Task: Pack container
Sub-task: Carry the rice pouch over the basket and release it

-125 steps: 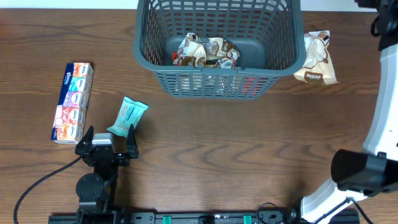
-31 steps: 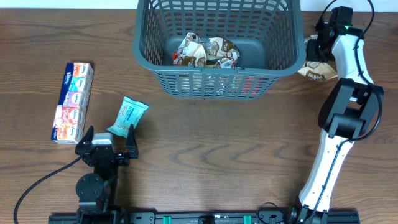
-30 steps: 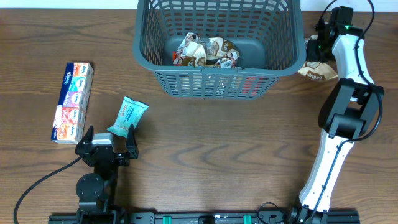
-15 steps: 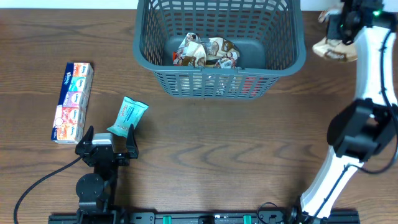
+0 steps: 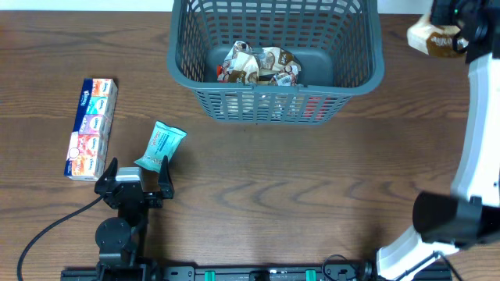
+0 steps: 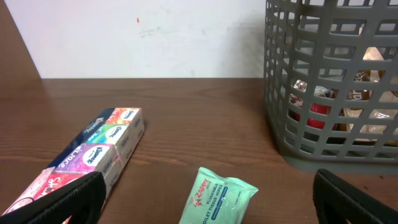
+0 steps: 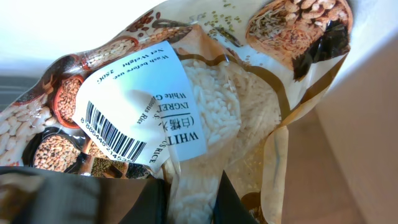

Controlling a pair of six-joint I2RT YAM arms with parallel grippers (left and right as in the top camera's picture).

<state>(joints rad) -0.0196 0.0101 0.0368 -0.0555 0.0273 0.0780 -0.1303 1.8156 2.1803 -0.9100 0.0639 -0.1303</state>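
The rice bag (image 5: 434,36) is off the wood. A second ago it lay flat on the table (image 5: 312,195), just beside the container's right wall, with the right gripper (image 5: 455,14) down on it. Now it hangs from that gripper over the table's far right corner, apart from the container (image 5: 273,101). The wrist view shows the fingers pressed together on the bag's clear window, pinching film and loose white rice between them. The pick looks to have held, so what is left for this item is the carry leftward over the thick rim and a release inside.

The container stands at the middle of the far edge, mouth up. Its long axis runs left to right along that edge, and a few snack packs (image 5: 262,65) already lie on its floor. The bag's own lie is harder to read (the arm covers part of it from above). It seems to hang tilted, with its length running roughly left to right.

The left gripper (image 5: 137,170) sits near the near left corner with its fingers spread wide and nothing between them. A teal wipes pack (image 5: 160,146) lies just beyond it, and a strip of tissue packs (image 5: 91,127) lies by the left edge.
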